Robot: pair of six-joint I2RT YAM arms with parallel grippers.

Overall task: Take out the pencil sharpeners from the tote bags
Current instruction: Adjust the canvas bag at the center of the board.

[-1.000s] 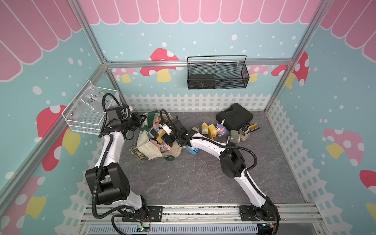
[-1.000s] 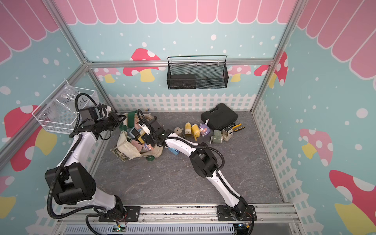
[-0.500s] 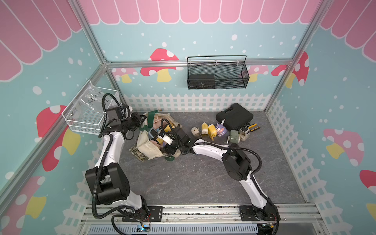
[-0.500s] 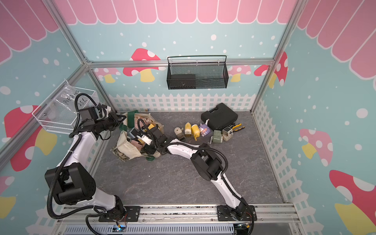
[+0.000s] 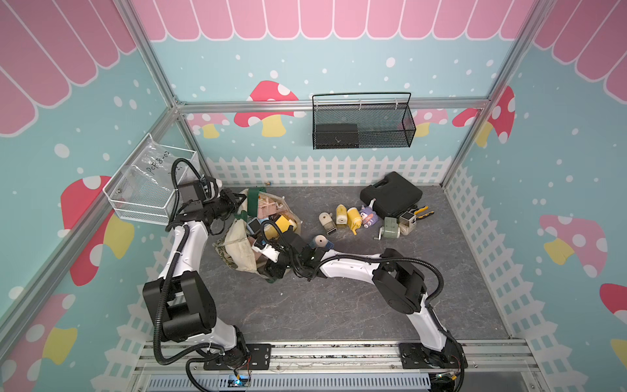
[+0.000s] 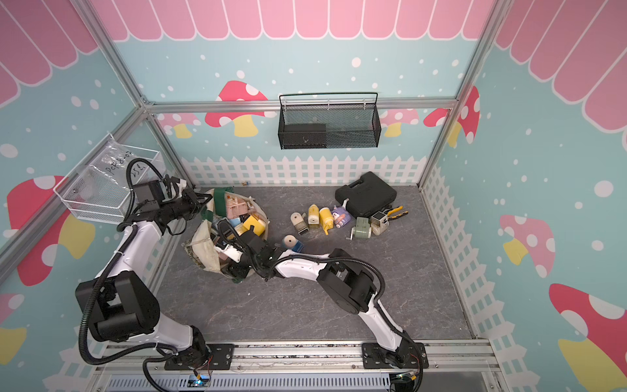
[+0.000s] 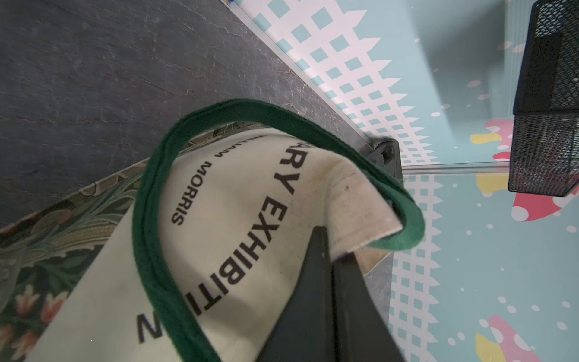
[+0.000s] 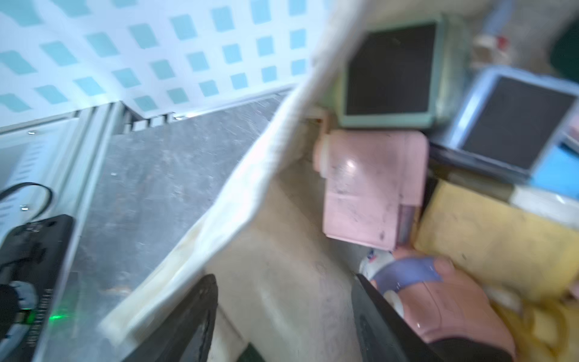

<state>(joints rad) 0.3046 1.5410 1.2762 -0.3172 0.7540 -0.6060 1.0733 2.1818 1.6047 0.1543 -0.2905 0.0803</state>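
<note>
Tote bag (image 7: 219, 219) — rim pinched in the closed left gripper (image 7: 332, 247); right gripper (image 8: 283, 277) — jaws apart, empty, beside pencil sharpeners (image 8: 372, 185) inside.

The tote bag (image 5: 237, 251) lies at the left rear of the table (image 5: 339, 305), with pencil sharpeners (image 5: 268, 208) piled in its mouth. To its right stands a row of sharpeners (image 5: 354, 217), and a lone sharpener (image 5: 320, 241) lies between bag and row. Behind the row's right end sits the case (image 5: 390, 197), with the pliers (image 5: 422, 213) just beside it.

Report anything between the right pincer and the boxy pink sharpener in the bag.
Nothing solid does. The right pincer, jaws open, is at the mouth of the tote bag; only cream lining lies between it and the boxy pink sharpener. A rounded pink sharpener sits beside one finger; the bag's rim runs by the other.
</note>
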